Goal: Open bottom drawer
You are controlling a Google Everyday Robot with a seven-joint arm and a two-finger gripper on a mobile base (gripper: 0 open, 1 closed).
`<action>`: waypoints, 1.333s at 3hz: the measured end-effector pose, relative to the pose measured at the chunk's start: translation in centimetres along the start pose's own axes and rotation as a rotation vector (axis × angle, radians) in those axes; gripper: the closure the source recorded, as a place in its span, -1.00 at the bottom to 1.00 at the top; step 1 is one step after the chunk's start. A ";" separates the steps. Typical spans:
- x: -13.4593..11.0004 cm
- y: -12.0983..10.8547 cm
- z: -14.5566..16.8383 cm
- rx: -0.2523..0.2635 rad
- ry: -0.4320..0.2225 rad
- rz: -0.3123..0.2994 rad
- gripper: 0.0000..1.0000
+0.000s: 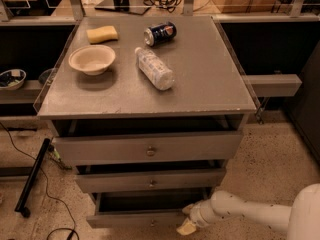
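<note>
Gripper (188, 226): low, at the right end of the bottom drawer's front, pale tip against or just beside that corner; it is spread wide and still opening

Arm (250, 216): white, reaching in from the lower right, close to the floor

Bottom drawer (135, 219): lowest and narrowest of three grey fronts; a dark strip of interior shows above its front, so judged partly out with travel left; its knob not made out

Middle drawer (125, 182) and top drawer (110, 149): one small centre knob each, both ajar

Worktop (210, 84): carries a bowl (92, 59), a yellow sponge (102, 34), a soda can (160, 33) and a clear plastic bottle (155, 68), the last two lying on their sides

Handling note: draw straight out along the runners, level and slow; contact sits off-centre, so a skewed pull may bind the drawer, and a jolt could roll the can or bottle
</note>
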State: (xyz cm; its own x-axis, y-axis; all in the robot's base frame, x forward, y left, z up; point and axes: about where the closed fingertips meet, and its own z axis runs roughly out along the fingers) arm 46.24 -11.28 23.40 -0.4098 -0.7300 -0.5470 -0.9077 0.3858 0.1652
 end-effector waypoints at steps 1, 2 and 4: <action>0.0 0.0 0.0 0.000 0.000 0.000 -1.00; 0.2 0.1 0.5 -0.017 0.012 0.001 -1.00; 1.8 0.6 2.7 -0.088 0.058 0.032 -1.00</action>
State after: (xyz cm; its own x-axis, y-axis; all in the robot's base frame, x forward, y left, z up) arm 45.18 -10.83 20.34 -0.4413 -0.7500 -0.4926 -0.8972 0.3608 0.2545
